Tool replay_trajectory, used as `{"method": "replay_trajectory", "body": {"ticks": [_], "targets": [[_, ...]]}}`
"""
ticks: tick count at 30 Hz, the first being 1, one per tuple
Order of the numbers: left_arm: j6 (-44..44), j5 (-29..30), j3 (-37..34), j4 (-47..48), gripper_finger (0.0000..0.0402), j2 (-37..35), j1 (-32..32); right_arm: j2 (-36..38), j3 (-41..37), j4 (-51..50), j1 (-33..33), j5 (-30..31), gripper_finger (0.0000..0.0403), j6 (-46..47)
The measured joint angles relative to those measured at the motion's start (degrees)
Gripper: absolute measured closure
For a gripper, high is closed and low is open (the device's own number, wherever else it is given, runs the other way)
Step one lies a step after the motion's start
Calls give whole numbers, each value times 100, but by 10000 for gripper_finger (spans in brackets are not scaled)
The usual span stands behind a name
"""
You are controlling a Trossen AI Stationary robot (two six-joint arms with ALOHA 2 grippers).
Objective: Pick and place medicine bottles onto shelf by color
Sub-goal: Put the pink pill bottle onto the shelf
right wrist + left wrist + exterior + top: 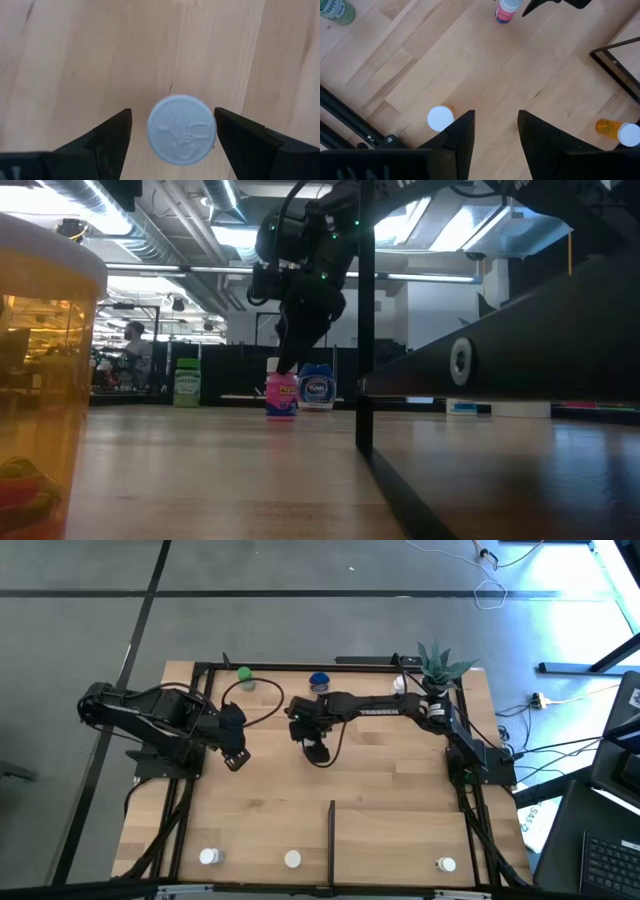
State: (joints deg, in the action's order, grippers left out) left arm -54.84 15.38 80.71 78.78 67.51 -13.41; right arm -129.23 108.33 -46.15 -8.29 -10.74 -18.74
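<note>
Bottle [182, 129] upright, cap up, btwn open right gripper [172, 135].

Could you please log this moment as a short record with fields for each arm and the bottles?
right gripper: open, jaws either side of the pink bottle, above its white cap, gap showing on the left side only
left gripper: open, empty, over bare wood
blue bottle: standing well behind the pink one
green bottle: at the far edge
white-capped bottles at the near edge: three, one being

Blue bottle [316, 389] stands well behind pink bottle [281, 397]
</note>
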Motion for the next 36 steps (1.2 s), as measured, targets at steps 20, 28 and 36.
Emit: {"method": "replay_trajectory", "body": {"ticks": [20,28,36], "targets": [[-1,0,0,0,258,0,0,0,0,52,0,4,221,197],[-1,0,0,0,258,0,2,6,0,-72,5,-221,226,348],[1,0,0,0,258,0,2,11,184,-448,168,-240,224,392]]}}
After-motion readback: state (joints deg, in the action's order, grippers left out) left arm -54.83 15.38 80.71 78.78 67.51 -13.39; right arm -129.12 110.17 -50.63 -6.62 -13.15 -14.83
